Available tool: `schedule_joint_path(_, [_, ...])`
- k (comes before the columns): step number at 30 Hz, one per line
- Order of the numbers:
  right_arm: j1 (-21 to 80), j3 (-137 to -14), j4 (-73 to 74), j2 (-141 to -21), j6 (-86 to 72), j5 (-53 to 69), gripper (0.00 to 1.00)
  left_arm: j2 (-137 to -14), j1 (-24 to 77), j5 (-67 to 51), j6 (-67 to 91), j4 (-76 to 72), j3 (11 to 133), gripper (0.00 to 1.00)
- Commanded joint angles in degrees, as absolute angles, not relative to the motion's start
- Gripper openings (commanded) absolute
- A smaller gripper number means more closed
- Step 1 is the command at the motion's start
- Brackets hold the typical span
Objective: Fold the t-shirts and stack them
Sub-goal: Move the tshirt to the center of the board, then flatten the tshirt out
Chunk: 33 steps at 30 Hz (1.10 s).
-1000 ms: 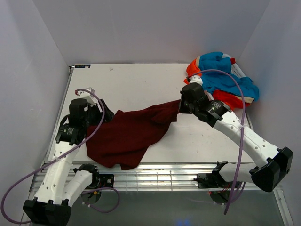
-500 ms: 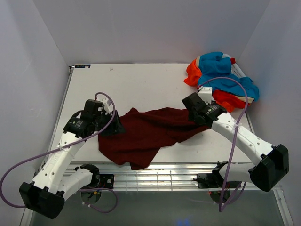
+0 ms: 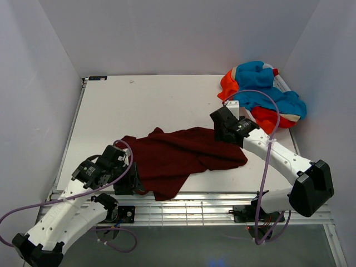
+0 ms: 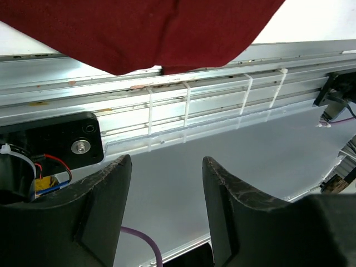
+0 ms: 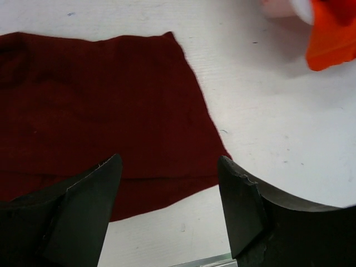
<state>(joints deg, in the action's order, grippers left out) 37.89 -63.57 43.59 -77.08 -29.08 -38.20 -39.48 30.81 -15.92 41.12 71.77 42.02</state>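
Note:
The dark maroon t-shirt (image 3: 181, 157) lies spread and rumpled on the white table (image 3: 139, 105), its near corner hanging over the front edge. My left gripper (image 3: 136, 183) sits at the shirt's near-left edge by the table front. In the left wrist view this gripper (image 4: 167, 189) is open and empty, with the maroon t-shirt (image 4: 144, 33) above it. My right gripper (image 3: 219, 132) hovers over the shirt's far-right corner. Seen from the right wrist, that gripper (image 5: 169, 189) is open above the maroon t-shirt (image 5: 100, 111), holding nothing. Orange-red and turquoise-blue t-shirts (image 3: 261, 94) are piled at the back right.
A slotted aluminium rail (image 3: 194, 208) runs along the table's front edge, with the arm bases and purple cables (image 3: 267, 167) there. White walls close in the left, back and right sides. An orange shirt edge (image 5: 334, 33) shows at the top right of the right wrist view.
My right gripper opened and let go of the maroon shirt, which dropped flat on the table. My left arm swung toward the table's front edge, past the shirt's near-left side.

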Motion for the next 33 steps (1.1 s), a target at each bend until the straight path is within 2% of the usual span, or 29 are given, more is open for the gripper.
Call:
schedule_joint_path(1, [37.88, -60.74, 31.68, -77.43, -23.30, -26.74, 0.75, -41.20, 31.11, -16.78, 41.31, 68.21, 40.96, 0.64])
schedule_joint_path(5, [37.88, -60.03, 29.88, -79.45, -22.06, -14.89, 0.72, -44.90, 31.29, -18.46, 40.43, 63.55, 39.03, 0.64])
schedule_joint_path(11, [38.06, -55.99, 28.48, -79.19, -22.15, -8.19, 0.70, -52.36, 31.38, -12.66, 41.22, 59.16, 38.67, 0.65])
schedule_joint_path(17, [38.67, -51.42, 28.39, -77.00, -23.20, -4.84, 0.68, -59.40, 31.46, -6.34, 43.15, 53.27, 38.41, 0.66])
schedule_joint_path(33, [41.04, -47.46, 26.37, -76.55, -24.61, -1.85, 0.64, -85.15, 31.73, -1.15, 45.70, 40.53, 42.01, 0.60])
